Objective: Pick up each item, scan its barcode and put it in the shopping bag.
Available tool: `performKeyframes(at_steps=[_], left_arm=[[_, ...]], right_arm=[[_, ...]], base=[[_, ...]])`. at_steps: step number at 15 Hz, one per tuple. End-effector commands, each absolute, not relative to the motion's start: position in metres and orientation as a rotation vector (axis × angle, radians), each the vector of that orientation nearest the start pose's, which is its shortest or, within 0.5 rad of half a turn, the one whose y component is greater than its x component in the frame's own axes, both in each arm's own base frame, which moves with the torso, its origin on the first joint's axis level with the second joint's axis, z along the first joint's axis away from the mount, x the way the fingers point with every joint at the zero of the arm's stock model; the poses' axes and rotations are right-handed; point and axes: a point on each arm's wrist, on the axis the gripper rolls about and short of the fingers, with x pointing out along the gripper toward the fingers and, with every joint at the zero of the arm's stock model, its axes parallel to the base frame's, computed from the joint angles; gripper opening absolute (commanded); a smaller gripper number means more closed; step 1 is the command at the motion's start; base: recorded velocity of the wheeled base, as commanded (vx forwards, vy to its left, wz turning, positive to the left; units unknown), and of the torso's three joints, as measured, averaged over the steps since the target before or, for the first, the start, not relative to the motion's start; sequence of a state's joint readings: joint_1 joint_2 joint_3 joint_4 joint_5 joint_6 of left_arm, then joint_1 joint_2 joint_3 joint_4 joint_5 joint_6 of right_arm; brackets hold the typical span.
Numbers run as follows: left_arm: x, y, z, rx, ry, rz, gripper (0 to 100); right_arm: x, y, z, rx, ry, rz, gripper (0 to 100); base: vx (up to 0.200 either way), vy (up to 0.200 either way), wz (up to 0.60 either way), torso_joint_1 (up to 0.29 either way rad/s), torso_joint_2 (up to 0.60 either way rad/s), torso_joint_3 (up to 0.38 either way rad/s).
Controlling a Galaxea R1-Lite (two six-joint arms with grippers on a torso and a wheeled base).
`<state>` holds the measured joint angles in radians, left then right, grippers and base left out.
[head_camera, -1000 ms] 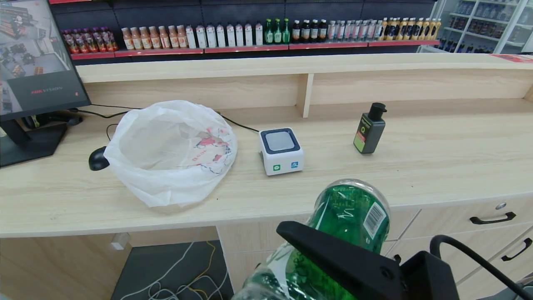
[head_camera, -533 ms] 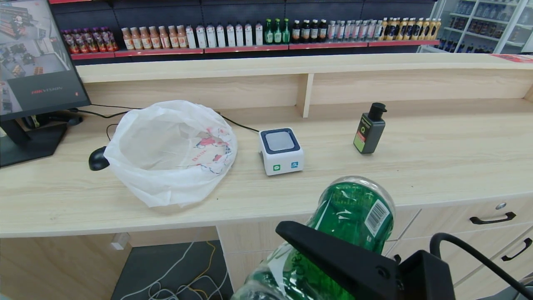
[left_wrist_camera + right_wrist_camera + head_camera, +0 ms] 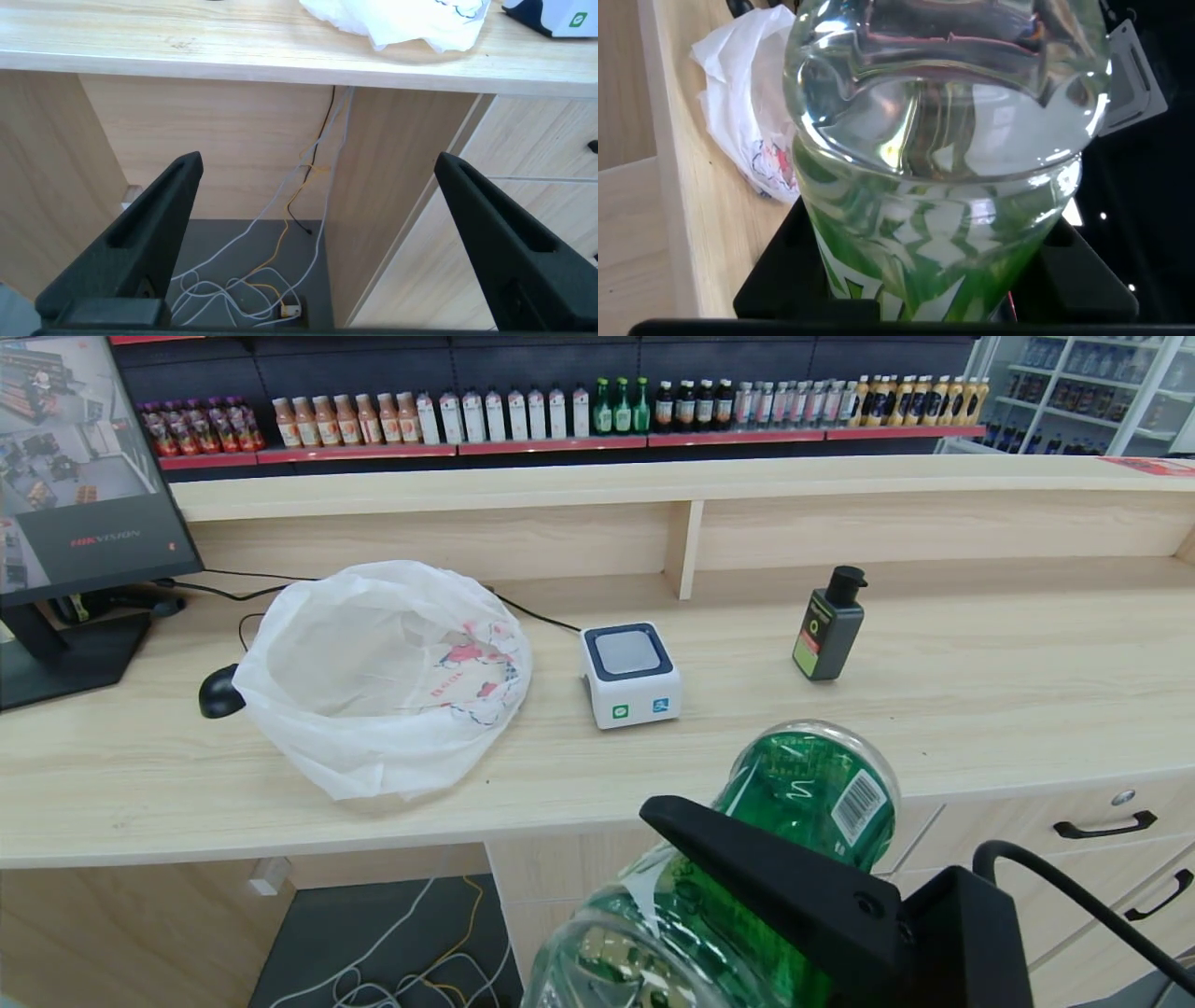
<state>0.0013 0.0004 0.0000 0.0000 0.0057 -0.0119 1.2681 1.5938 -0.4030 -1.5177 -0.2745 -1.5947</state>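
Clear green-labelled plastic bottle (image 3: 794,793), clamped in the right end effector (image 3: 709,887), should turn its barcode (image 3: 859,807) squarely toward the white cube scanner (image 3: 629,674).

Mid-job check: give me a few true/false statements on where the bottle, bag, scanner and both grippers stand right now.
1. The scanner stands on the counter between the shopping bag and the dark pump bottle. True.
2. The right gripper is shut on the green bottle. True.
3. The green bottle lies inside the shopping bag. False: it is held in the air, nearer the robot than the scanner.
4. The dark pump bottle lies on its side. False: it stands upright.
5. The left gripper is open and holds nothing. True.
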Motion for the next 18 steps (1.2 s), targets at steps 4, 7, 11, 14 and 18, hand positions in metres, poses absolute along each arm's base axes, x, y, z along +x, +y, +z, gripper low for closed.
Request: performKeyframes(at_steps=[4,7,11,14,18], left_arm=[[-0.023,0.000,0.075,-0.012,0.000,0.008,100],[-0.023,0.000,0.075,-0.012,0.000,0.008,100],[-0.023,0.000,0.075,-0.012,0.000,0.008,100],[-0.023,0.000,0.075,-0.012,0.000,0.008,100],[-0.023,0.000,0.075,-0.012,0.000,0.008,100]], right_arm=[[0.077,0.226,0.199,-1.194,-0.928,0.555,0],[0.079,0.225,0.198,-1.192,-0.911,0.551,0],[0.083,0.223,0.198,-1.098,-0.847,0.582,0],[0.088,0.217,0.193,-1.057,-0.791,0.601,0],[0.091,0.218,0.186,-0.881,-0.669,0.688,0]], base=[[0.000,0.000,0.00,0.000,0.00,0.000],[0.000,0.000,0.00,0.000,0.00,0.000],[0.000,0.000,0.00,0.000,0.00,0.000],[0.000,0.000,0.00,0.000,0.00,0.000],[0.000,0.000,0.00,0.000,0.00,0.000]])
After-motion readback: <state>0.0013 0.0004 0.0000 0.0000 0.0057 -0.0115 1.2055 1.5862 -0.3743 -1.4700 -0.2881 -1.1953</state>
